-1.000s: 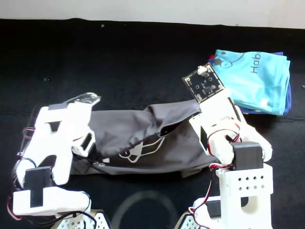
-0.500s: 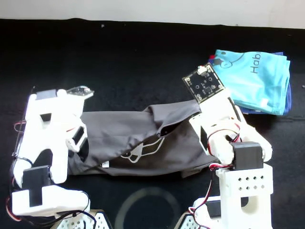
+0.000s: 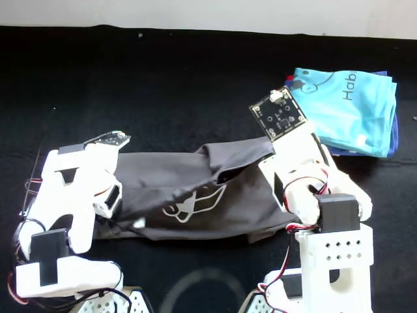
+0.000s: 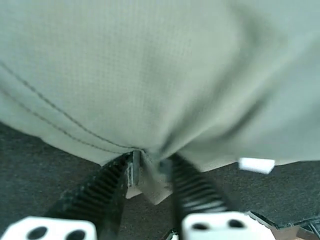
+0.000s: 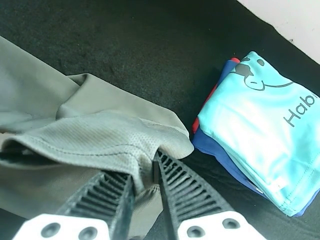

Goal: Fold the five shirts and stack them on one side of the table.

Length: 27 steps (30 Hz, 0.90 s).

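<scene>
**Grey shirt held at both ends, mid-fold**

We hold the grey shirt point(image 3: 195, 189) stretched across the near middle of the worktop point(image 3: 163, 78). The left pincer point(image 4: 150, 161) is closing on the hem at the shirt's left end. The right pincer point(image 5: 145, 172) is clamped on a gathered fold at its right end. We judge that gripping both ends keeps the cloth taut, so the lifted edge can be laid over evenly rather than bunching. The stack point(image 3: 352, 111) of folded shirts, cyan on top, sits at the far right, right beside the grey one's held end. That keeps the folding area free and marks where this shirt should end up.

A second ago the left arm sat further right and the fold bulged upward. It then swung out to the left, and now it has come partway back and lower. The shirt lies flatter and tauter, while the right arm has not shifted.
</scene>
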Tool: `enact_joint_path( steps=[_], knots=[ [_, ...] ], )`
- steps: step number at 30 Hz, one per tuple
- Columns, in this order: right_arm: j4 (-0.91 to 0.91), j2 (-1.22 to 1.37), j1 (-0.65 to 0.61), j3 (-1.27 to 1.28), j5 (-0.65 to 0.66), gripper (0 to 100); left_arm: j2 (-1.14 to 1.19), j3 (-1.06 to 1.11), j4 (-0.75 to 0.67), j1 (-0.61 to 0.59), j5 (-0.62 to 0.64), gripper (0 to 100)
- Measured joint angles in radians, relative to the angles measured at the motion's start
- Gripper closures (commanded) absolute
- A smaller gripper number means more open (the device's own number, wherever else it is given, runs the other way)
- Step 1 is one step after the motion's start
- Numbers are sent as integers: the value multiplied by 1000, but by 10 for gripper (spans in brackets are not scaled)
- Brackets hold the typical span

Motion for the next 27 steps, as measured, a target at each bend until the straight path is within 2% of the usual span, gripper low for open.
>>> enact_joint_path(
  steps=[5, 10, 13, 16, 19, 23, 27],
  knots=[
    [-38, 0, 0, 14, 0, 993, 0, -87, 64, 0, 2, 991],
    [-118, 0, 2, 20, 0, 993, 2, -353, 295, 0, 0, 991],
    [-157, 43, 40, 11, -9, 993, 2, -559, 453, 0, 0, 991],
    [-161, 140, 95, -71, -64, 993, 2, -741, 554, 0, 0, 991],
    [-137, 226, 112, -181, -91, 993, 2, -813, 578, 0, 0, 991],
    [-107, 290, 84, -282, -98, 993, 2, -781, 574, 0, 0, 991],
    [-107, 377, 15, -299, -98, 993, 2, -729, 448, 0, 0, 991]
  ],
)
